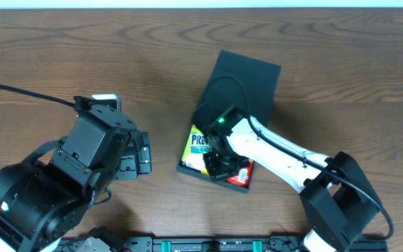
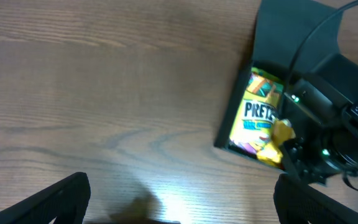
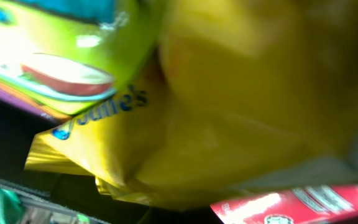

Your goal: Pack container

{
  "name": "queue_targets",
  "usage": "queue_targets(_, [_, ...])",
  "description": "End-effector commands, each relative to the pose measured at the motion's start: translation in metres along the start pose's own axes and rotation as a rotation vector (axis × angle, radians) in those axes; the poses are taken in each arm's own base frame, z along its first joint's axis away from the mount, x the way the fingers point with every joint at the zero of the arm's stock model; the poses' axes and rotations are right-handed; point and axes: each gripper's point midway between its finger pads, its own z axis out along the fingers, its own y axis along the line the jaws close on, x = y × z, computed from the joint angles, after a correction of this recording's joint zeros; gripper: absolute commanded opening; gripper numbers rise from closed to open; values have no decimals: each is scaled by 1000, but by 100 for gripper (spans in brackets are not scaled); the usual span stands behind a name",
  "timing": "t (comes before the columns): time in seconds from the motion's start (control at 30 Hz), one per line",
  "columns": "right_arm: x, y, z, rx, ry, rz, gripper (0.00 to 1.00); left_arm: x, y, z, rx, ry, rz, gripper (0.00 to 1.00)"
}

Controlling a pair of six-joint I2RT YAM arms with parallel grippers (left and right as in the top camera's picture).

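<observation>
At the middle of the surface [image 1: 82,49]: container [image 1: 247,73], lid open toward 1 o'clock | light, bendy card, hold a side wall | right claw [image 1: 219,162] inside it, cannot tell grip | left claw [image 1: 143,153] at 9 o'clock, apart

Robotics lab bench, not a home or a shop. Plain wood-grain table [image 1: 61,56], with my left arm [image 1: 40,189] and right arm [image 1: 278,157] based at its near edge. Loose black cable [image 1: 19,91] trails off the side. Black equipment rail [image 1: 208,245] with green fittings runs along the front. Green status light [image 1: 222,120] glows on my right arm.
</observation>
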Motion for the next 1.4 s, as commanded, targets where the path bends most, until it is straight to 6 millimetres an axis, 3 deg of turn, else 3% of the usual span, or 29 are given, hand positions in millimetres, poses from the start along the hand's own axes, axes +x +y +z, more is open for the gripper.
queue_targets(0.0, [13,-18,4,100,48,13,2,-1,-1,-2,8,-6,7,95])
queue_targets(0.17, [27,-29,4,143,104,11,2,-1,-1,-2,8,-6,7,95])
queue_targets(0.4, [5,-39,-8,121,-9,48,1,-1,-1,-2,8,-6,7,95])
queue_targets(0.53, [-17,-25,-43,-44,-194,44,1,-1,-1,-2,8,-6,7,95])
queue_targets(0.63, [-30,-26,-81,-144,-360,53,2,-1,-1,-2,8,-6,7,95])
queue_targets(0.77, [-37,-61,-128,-202,-539,171,2,-1,-1,-2,8,-6,7,95])
queue_targets(0.9, [-30,-107,-153,-232,-617,339,1,-1,-1,-2,8,-6,7,95])
queue_targets(1.07, [-20,-120,-160,-426,-642,299,1,-1,-1,-2,8,-6,7,95])
queue_targets(1.2, [-15,-148,-144,-581,-662,377,1,-1,-1,-2,8,-6,7,95])
queue_targets(1.37, [-15,-162,-132,-864,-751,408,1,-1,-1,-2,8,-6,7,96])
